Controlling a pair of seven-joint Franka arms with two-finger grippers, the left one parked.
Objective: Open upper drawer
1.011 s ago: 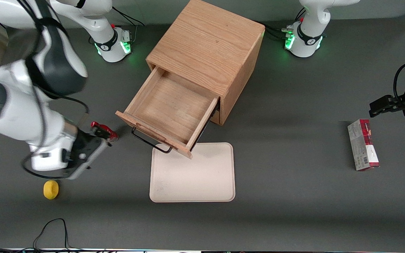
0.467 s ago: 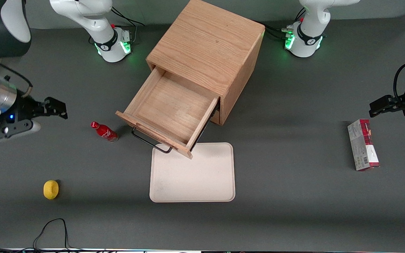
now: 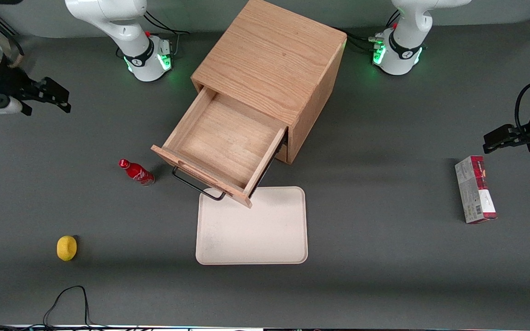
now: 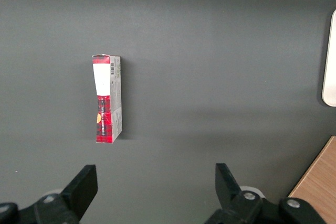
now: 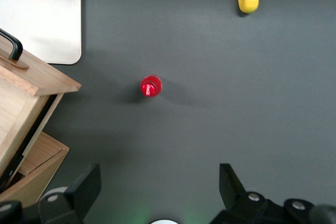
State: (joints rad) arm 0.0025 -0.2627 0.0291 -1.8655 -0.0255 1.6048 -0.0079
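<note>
End effector (image 3: 58,96) raised and pulled back toward the working arm's end of the worktop (image 3: 384,276) within the last second; previously low beside the red bottle (image 3: 137,171), now well apart from it. Fingers spread wide, gripping nothing. Wrist view confirms: both fingertips (image 5: 86,184) parted over bare surface, with the bottle and the yellow object (image 3: 66,248) in plain sight.

Upper drawer (image 3: 221,146) drawn well out of the cabinet (image 3: 274,69), wooden floor exposed, nothing inside. Position unchanged across the same interval. Black bar handle (image 3: 196,185) untouched, overhanging the edge of the cream tray (image 3: 256,239).

Judged: opening complete, retreat under way, no further pull required.

Relative placement: drawer front well apart from the end effector, lying toward the parked arm's end and nearer the front camera. Bottle standing between the two, just beside the handle. Lower drawer mostly hidden beneath the upper one.
</note>
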